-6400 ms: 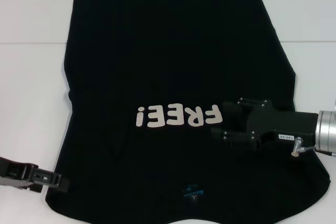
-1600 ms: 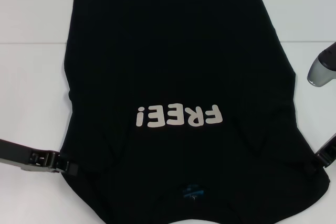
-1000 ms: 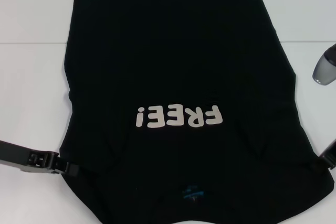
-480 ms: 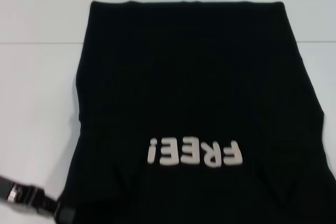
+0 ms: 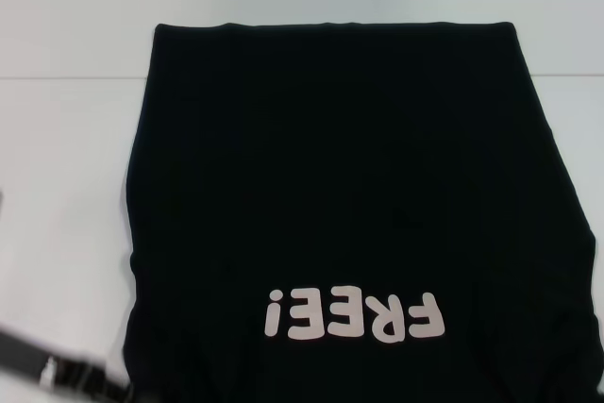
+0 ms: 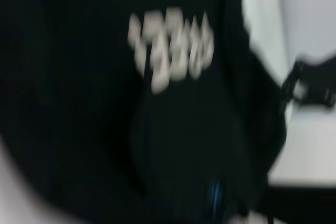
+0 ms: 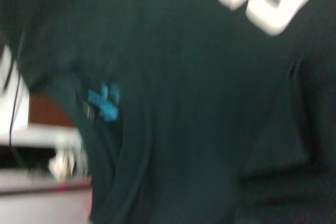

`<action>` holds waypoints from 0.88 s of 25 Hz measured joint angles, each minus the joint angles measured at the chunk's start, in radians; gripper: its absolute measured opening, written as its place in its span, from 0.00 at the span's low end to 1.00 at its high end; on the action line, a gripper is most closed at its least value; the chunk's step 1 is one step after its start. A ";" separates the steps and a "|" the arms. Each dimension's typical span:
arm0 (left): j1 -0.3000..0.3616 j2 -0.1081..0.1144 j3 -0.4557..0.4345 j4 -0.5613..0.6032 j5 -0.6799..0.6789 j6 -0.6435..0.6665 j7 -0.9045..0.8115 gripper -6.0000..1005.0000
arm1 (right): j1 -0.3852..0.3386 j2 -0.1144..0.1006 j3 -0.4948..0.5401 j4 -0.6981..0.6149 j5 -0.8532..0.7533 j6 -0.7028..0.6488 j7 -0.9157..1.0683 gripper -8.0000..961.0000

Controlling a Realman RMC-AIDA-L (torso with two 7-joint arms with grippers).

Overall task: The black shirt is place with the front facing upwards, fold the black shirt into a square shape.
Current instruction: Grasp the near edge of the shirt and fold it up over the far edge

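Head view: black shirt (image 5: 330,186) is judged limp and light; near corners should be pinched; jaw states cannot be told.

White table (image 5: 66,186), black shirt (image 5: 340,186) spread flat on it, lettering up

Work surface (image 5: 66,195): white, flat table top, bare on the left and along the far side in the head view.
Seam line (image 5: 66,76): thin dark line crossing the white surface from side to side, toward its far part.
Brown patch (image 7: 50,111): reddish-brown area past the near edge of the table in the right wrist view; what it is cannot be told.
Thin cable (image 7: 14,103): dark, running across the white area in the right wrist view.
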 joint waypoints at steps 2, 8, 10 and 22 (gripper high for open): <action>-0.022 0.014 -0.076 0.001 -0.013 -0.022 -0.010 0.03 | 0.001 -0.013 0.061 0.003 0.038 0.019 0.001 0.05; -0.087 0.040 -0.307 -0.007 -0.065 -0.211 -0.082 0.04 | -0.005 -0.074 0.265 0.074 0.207 0.166 0.012 0.05; -0.091 0.040 -0.354 -0.009 -0.103 -0.298 -0.084 0.04 | -0.012 -0.090 0.297 0.115 0.296 0.222 0.008 0.05; -0.046 -0.027 -0.409 -0.074 -0.456 -0.648 0.082 0.04 | -0.052 -0.060 0.347 0.264 0.681 0.577 -0.043 0.05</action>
